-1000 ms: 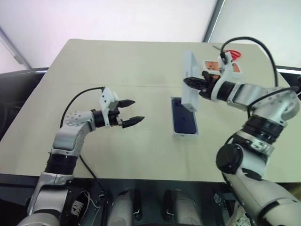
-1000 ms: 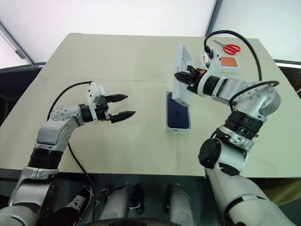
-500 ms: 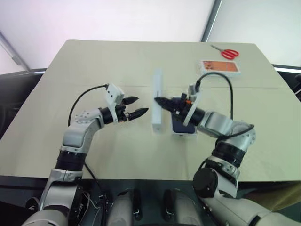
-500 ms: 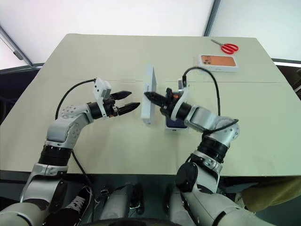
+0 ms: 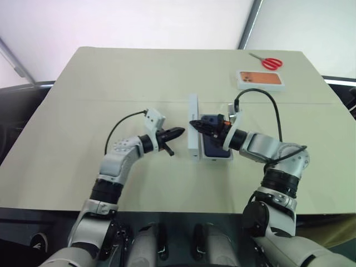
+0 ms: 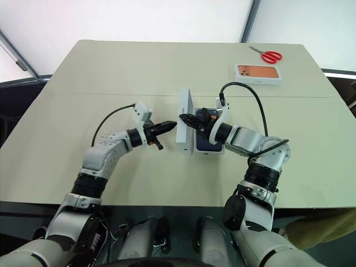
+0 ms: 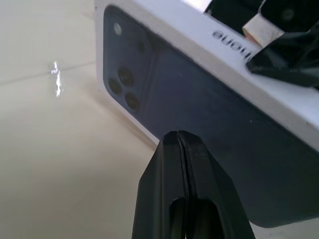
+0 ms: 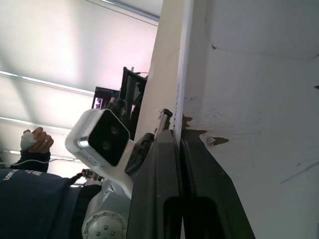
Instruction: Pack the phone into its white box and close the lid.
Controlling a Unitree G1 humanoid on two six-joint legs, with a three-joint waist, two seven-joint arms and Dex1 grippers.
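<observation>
Lid (image 5: pixel 193 135) carried down, on edge beside white box (image 5: pixel 217 157); right end effector (image 5: pixel 194 124) clamping it; left end effector (image 5: pixel 178 132) now pinched together.

**Both end effectors closed, tips facing**

The left end effector (image 6: pixel 168 126) points toward 3 o'clock, fingers pressed together. The right end effector (image 6: pixel 186 118) points toward 9 o'clock, pinched onto the lid (image 6: pixel 184 120) wall. Both forearms run level.

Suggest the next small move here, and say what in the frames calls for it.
Probably tip the lid over to the right so it comes down flat over the white box. The right end effector holds it on edge at the box's left side, with the phone already inside and the left end effector shut beside it.
</observation>
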